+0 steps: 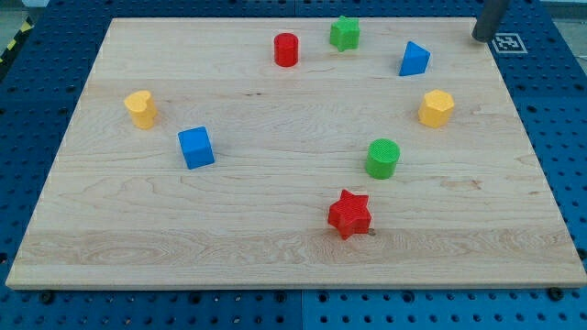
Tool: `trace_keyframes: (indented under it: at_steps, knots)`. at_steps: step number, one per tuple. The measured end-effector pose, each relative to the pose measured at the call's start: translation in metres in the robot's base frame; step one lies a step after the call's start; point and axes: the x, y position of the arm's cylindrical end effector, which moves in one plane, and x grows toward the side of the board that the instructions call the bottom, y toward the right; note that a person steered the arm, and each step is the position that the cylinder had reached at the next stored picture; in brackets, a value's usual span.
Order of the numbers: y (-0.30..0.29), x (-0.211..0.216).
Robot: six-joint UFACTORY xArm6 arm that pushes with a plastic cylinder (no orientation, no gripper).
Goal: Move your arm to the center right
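Note:
My tip shows at the view's top right corner, at the board's far right edge. It touches no block. The nearest block is the blue triangle, to the tip's left. Below that lies the yellow hexagon. A green cylinder sits right of centre, with a red star below it. A green star and a red cylinder lie along the top. A blue cube and a yellow heart lie on the left.
The wooden board rests on a blue pegboard table. A white marker tag sits just off the board's top right corner, beside the tip.

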Motion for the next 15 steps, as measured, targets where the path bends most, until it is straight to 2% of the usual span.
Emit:
trace_keyframes:
  at_steps: [1,2,7,8,9,11,12,13,15]
  knots:
    - [-0.009,0.0]
    - [-0.061,0.003]
    - [-0.08,0.004]
    - [-0.127,0.003]
    - [-0.137,0.003]
    - [-0.122,0.01]
    - [-0.086,0.01]
    - [-0.058,0.032]
    - [-0.029,0.114]
